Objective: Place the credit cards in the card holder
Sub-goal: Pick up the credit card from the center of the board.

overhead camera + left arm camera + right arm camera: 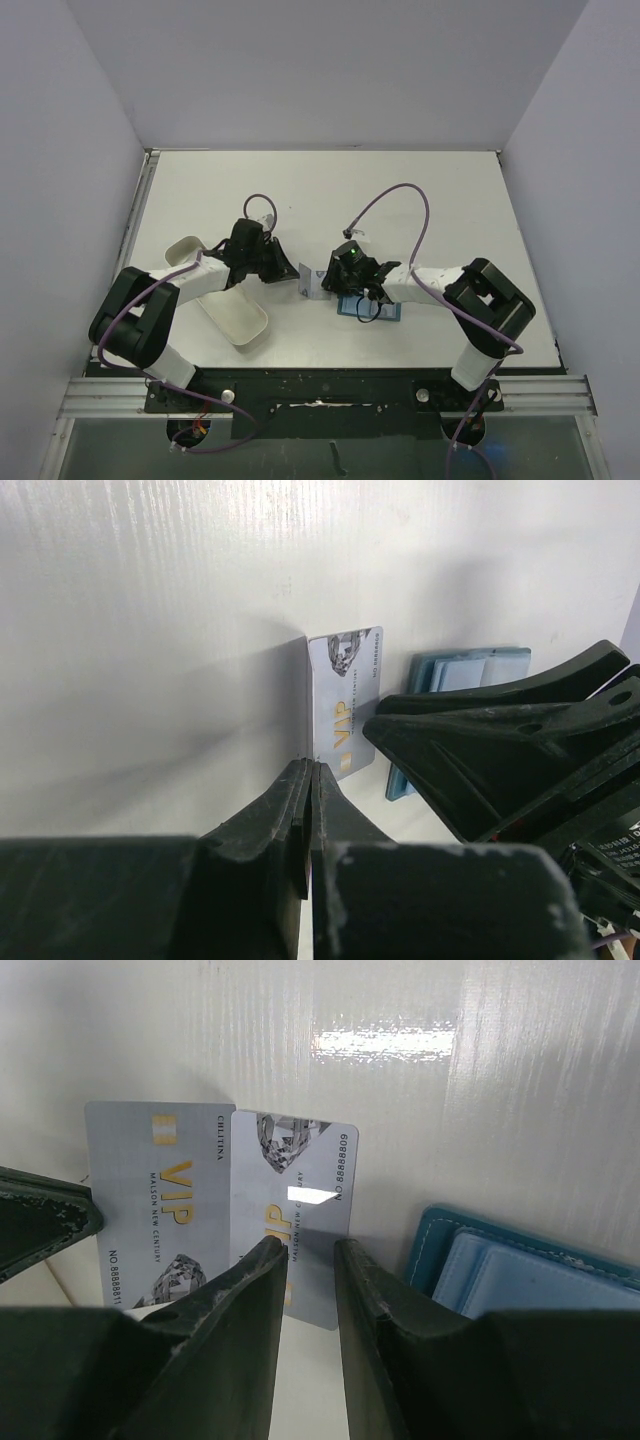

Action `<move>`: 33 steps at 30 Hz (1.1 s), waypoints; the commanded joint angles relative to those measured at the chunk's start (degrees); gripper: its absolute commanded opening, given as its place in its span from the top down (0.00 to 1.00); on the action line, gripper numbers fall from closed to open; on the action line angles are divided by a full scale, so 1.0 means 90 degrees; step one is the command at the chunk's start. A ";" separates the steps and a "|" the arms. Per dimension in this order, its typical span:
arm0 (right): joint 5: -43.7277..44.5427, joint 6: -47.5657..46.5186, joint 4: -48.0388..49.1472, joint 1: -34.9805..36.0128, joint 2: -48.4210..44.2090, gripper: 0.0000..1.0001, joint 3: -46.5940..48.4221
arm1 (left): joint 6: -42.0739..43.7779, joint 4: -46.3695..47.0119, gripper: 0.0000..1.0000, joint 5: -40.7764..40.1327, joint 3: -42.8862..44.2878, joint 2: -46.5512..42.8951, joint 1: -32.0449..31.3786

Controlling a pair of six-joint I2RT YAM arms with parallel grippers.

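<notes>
Two pale VIP credit cards are between my grippers: one (150, 1200) held up on edge by the left gripper, one (300, 1170) beside it. In the top view they show as a small pale patch (308, 282). My left gripper (311, 770) is shut, and a thin card edge runs straight out of its tips; a second card (345, 695) lies just beyond. My right gripper (308, 1245) is slightly open, its tips over the near edge of the right-hand card. The teal card holder (530, 1270) lies open just right of the cards, pale blue pockets up; it also shows in the top view (372, 311).
A long white oblong tray (235, 310) lies under the left arm at the table's left front. The two grippers, left (290, 270) and right (336, 288), are close together at the table's centre front. The right gripper's black fingers (500, 730) fill the right of the left wrist view.
</notes>
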 commanded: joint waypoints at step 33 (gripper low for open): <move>-0.0195 -0.0448 0.0089 0.0057 0.0510 0.71 -0.0313 | -0.0041 0.1015 1.00 0.0922 -0.0063 0.0220 -0.0163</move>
